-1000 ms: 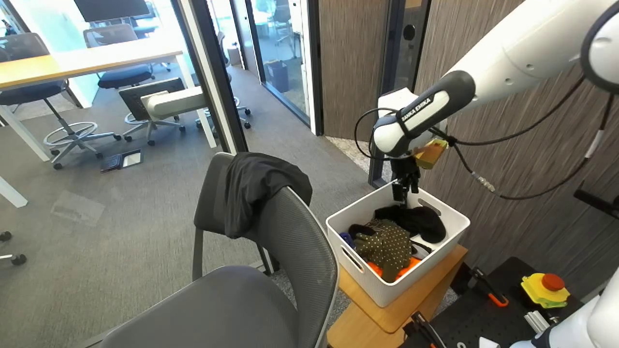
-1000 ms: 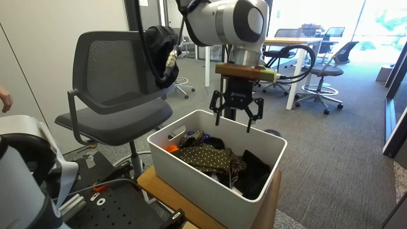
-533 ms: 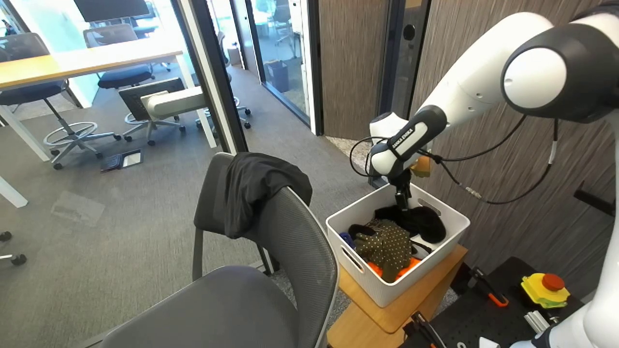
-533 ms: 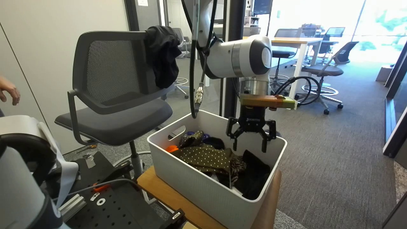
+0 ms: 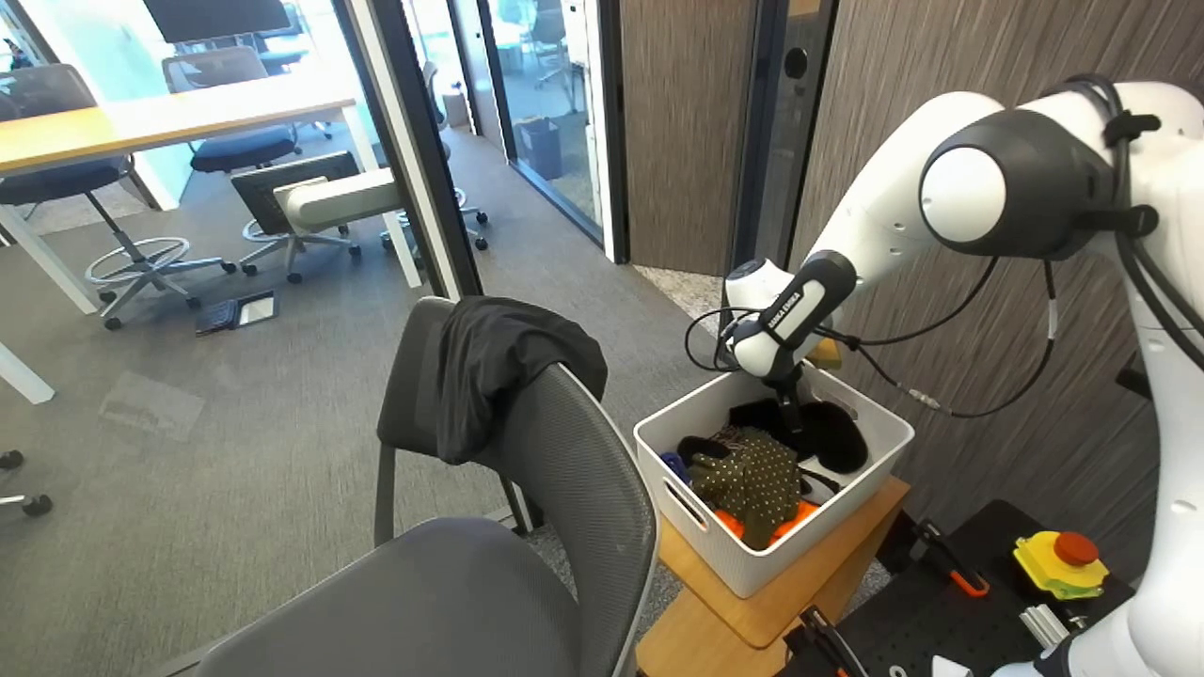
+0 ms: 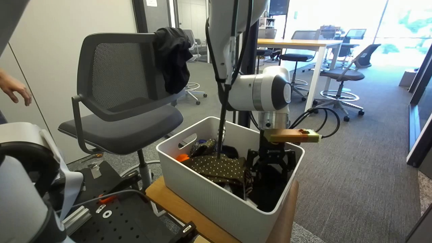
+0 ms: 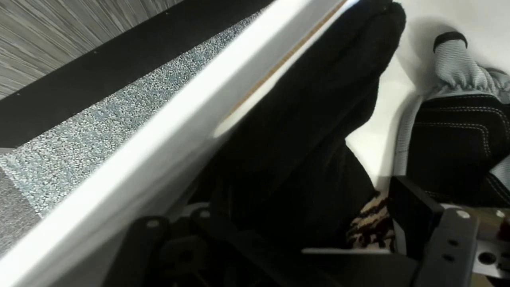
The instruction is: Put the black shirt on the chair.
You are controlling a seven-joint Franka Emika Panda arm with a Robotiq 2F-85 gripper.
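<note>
A black cloth (image 5: pixel 837 440) lies bunched in the white bin (image 5: pixel 743 557); it also shows in an exterior view (image 6: pixel 270 194) and, large, in the wrist view (image 7: pixel 295 131). Another black garment (image 5: pixel 517 348) hangs over the backrest of the grey chair (image 5: pixel 451 592); I cannot tell which one is the shirt. My gripper (image 6: pixel 272 174) points down inside the bin, at its far end, over the black cloth. Its fingers stand wide apart in the wrist view, with black cloth between them (image 7: pixel 316 209). The left finger is dark and hard to tell from the cloth.
A polka-dot cloth (image 6: pixel 216 166), an orange cloth (image 6: pixel 182 157) and a grey-black glove (image 7: pixel 454 139) lie in the bin. The bin wall (image 7: pixel 167 119) is close beside the gripper. The bin stands on a wooden stand (image 5: pixel 724 602). A person's hand (image 6: pixel 15 89) shows at the side.
My gripper has moved down from above the bin to inside it, onto the black cloth, staying open. The person's hand has come further into view. The chair and its garment have not moved.
</note>
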